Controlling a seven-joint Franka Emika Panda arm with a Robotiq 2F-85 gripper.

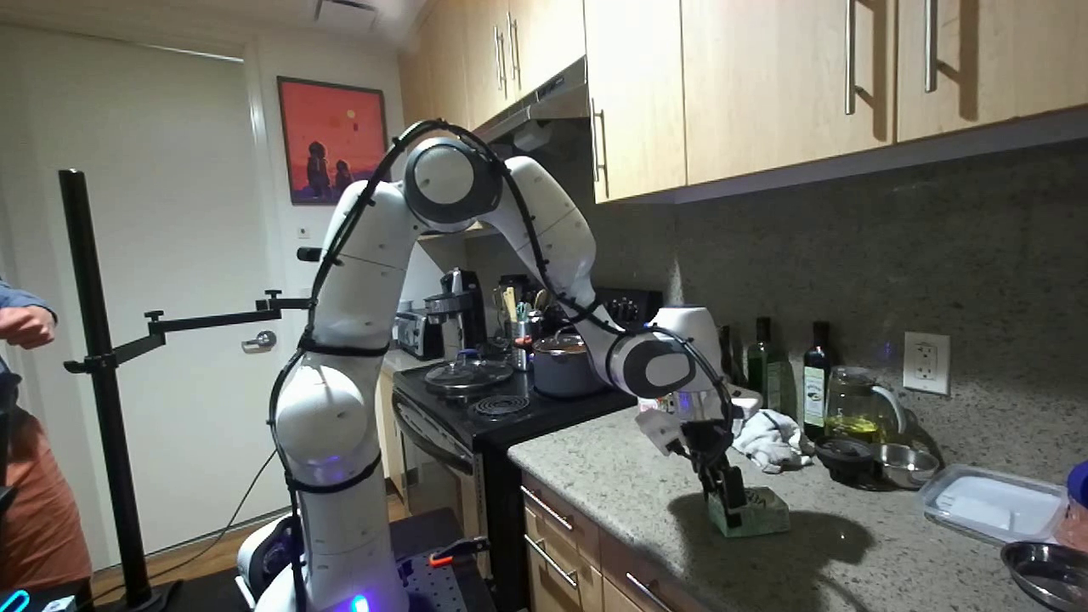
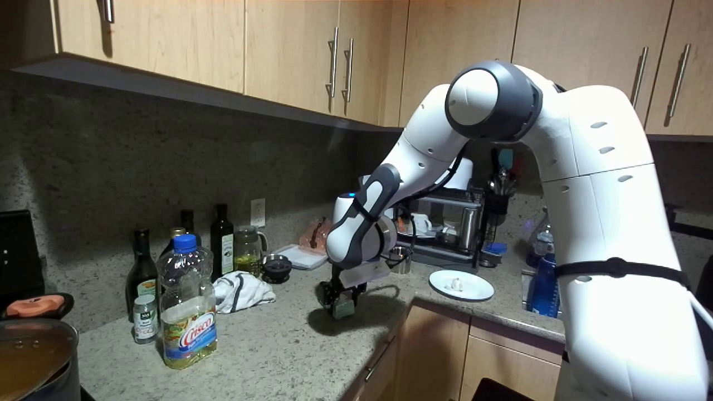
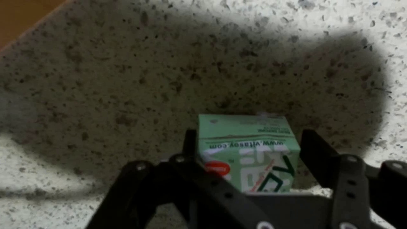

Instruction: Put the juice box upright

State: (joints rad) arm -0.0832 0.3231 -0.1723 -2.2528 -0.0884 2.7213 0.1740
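Observation:
The juice box is a small light green carton that lies on its side on the speckled counter. It shows in both exterior views, partly hidden by the fingers. In the wrist view the juice box shows a printed face and one end, its lettering upside down. My gripper points down, with one finger on each side of the box and very little room at the left finger. A narrow strip of counter shows between the box and the right finger. The gripper also shows in both exterior views.
A crumpled towel, dark bottles and a glass jug stand near the wall. A clear plastic container lies farther along. A Crisco bottle and a white plate are on the counter. The counter's front edge is near.

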